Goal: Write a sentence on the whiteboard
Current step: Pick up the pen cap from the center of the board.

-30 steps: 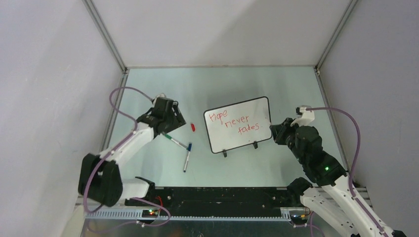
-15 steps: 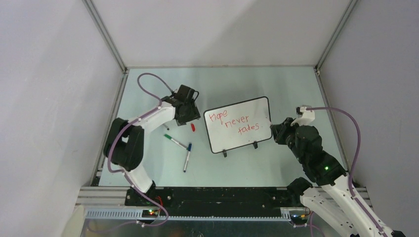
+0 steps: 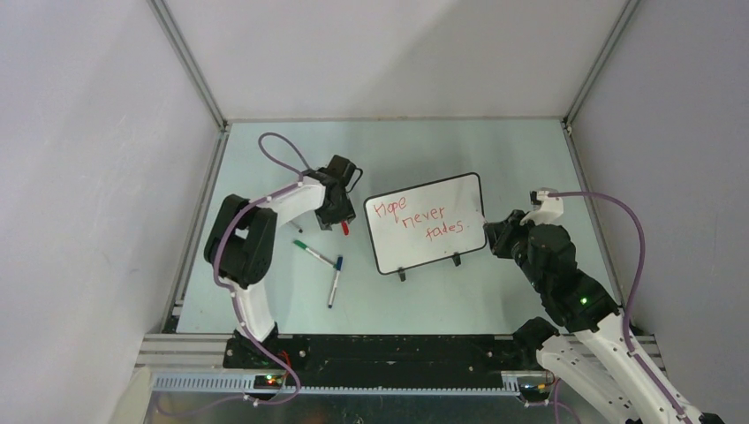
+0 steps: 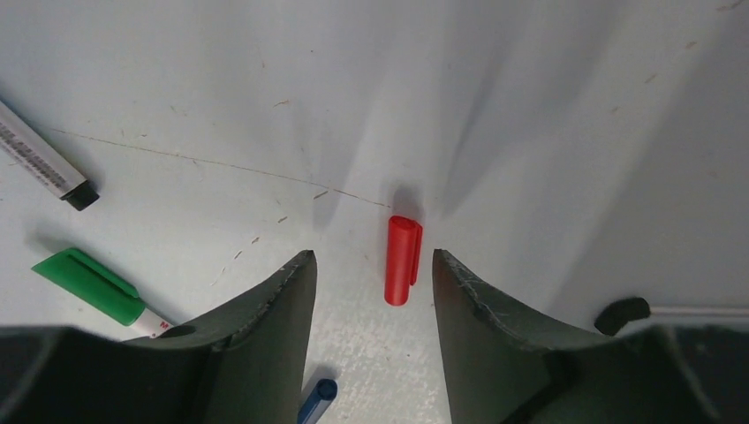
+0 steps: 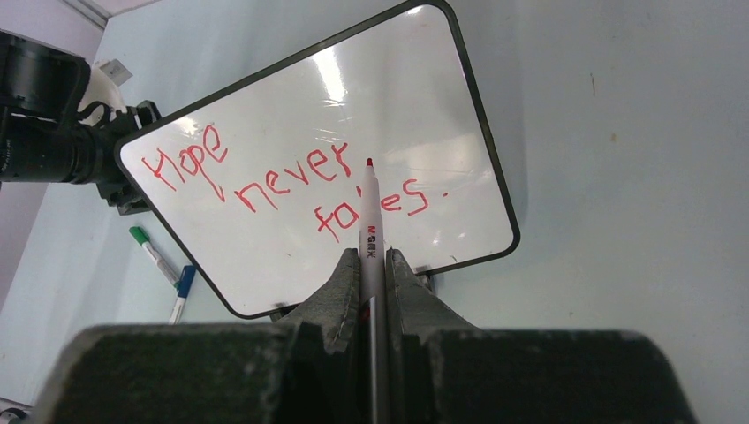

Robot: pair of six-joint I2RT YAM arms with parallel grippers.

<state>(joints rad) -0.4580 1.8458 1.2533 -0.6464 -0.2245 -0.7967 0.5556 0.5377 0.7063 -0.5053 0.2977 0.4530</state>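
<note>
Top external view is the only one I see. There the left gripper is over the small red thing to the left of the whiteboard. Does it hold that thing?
Observer: No. In the left wrist view the left gripper is open. The red cap lies on the table between its fingers, with a gap on each side.
Operator: And the right gripper, is a pen in it?
Observer: Yes. In the right wrist view the right gripper is shut on a red marker. Its uncapped tip points at the sentence on the whiteboard. I cannot tell whether the tip touches the board.
</note>
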